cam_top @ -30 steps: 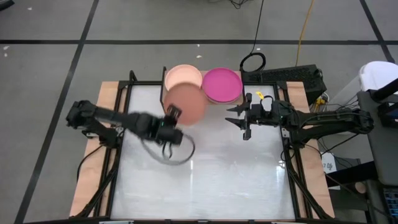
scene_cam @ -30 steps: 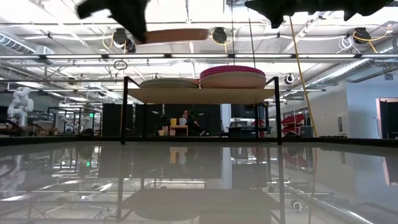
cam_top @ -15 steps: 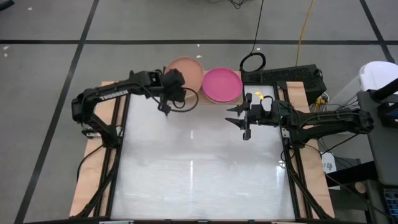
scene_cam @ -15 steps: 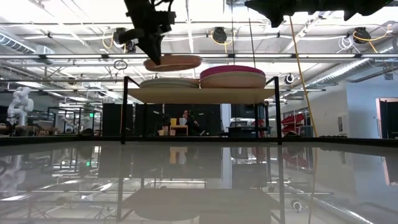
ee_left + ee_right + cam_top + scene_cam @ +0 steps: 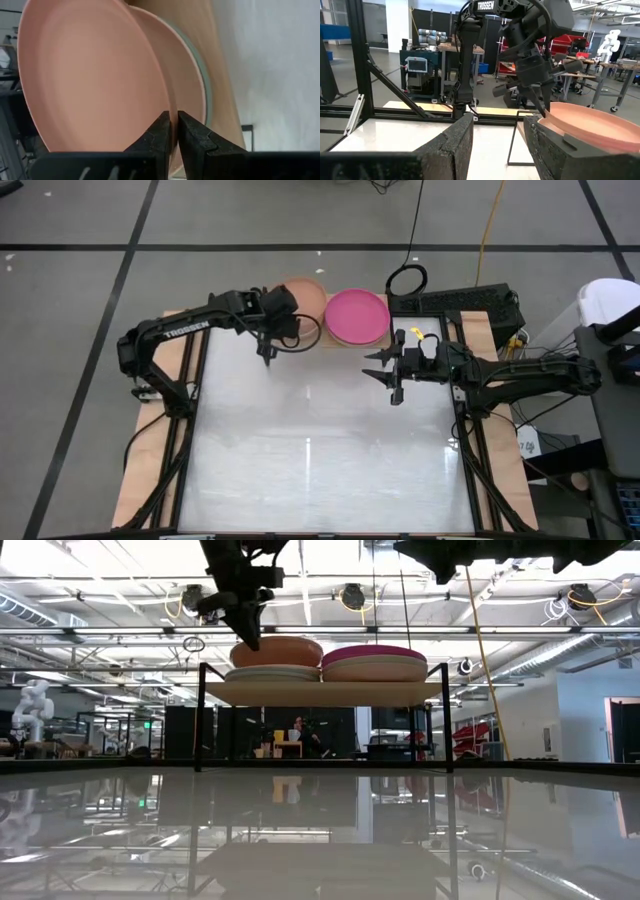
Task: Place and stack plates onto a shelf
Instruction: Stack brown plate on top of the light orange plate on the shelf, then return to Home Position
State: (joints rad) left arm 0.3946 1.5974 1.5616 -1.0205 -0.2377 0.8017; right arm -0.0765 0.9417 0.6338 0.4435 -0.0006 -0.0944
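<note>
My left gripper (image 5: 246,638) is shut on a terracotta plate (image 5: 277,650) above the left stack (image 5: 270,673) of beige and teal plates on the shelf (image 5: 325,692). The right stack has a magenta plate (image 5: 357,316) on top of a beige one (image 5: 375,670). The shelf, a light-wood top on black legs, stands at the table's far edge. My right gripper (image 5: 392,377) hangs open above the table, near the shelf's right end and touching nothing. The right wrist view shows the left arm and the terracotta plate (image 5: 590,122). My left gripper pinches the terracotta plate's rim (image 5: 172,107) between its two fingers (image 5: 159,131), on the plate's left side as the low view shows it. The fingers slant down onto it from above. The plate sits a little tilted over the left stack, with a gap showing beside the held rim.
The white table top (image 5: 320,440) stretches from the shelf to the near edge, inside a wooden border (image 5: 150,450). Black gear (image 5: 470,305), a cable loop (image 5: 407,280) and a yellow cable (image 5: 487,230) lie beyond the far right corner. A person (image 5: 298,730) sits far off.
My left gripper has carried the terracotta plate from above the table toward the far edge, over the shelf, to the left stack, keeping its hold. The plate has gone from in front of the shelf to sitting on the stack.
</note>
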